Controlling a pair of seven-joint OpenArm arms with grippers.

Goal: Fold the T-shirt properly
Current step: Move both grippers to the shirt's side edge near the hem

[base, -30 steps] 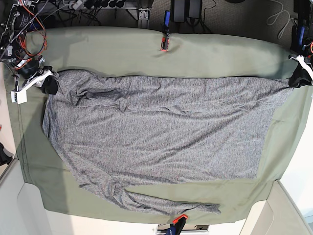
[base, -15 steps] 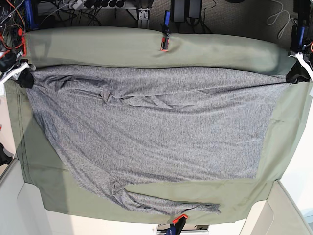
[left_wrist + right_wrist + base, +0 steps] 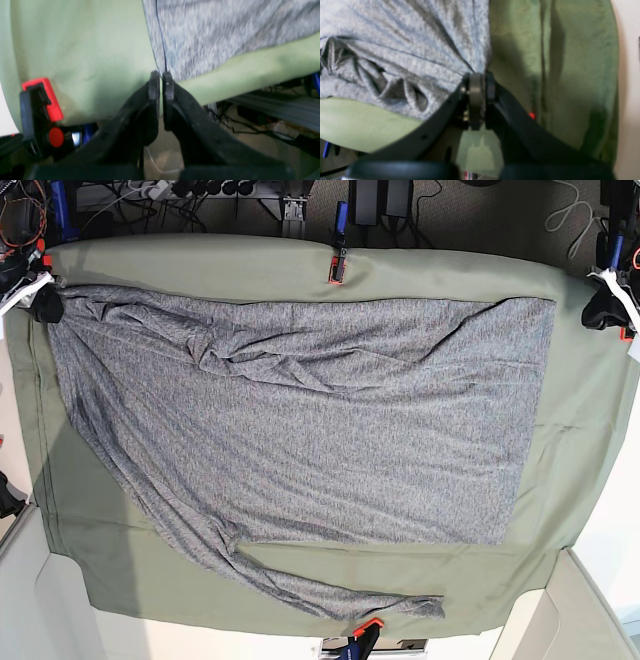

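The limp heather-grey knit T-shirt has slipped your left gripper (closed, empty); your right gripper pinches a corner; regrip the hem

One T-shirt, heather grey, the only garment, two long sleeves showing: one bunched near the top left, one trailing along the bottom edge. One olive-green cloth covering the worktop. Orange clamps on the cloth: two countable in the base view, one at top centre, one at bottom centre; a third red-and-black clamp shows in the left wrist view, can't tell whether it's one of those two. Two end effectors: the left end effector and the right end effector, two fingers each.
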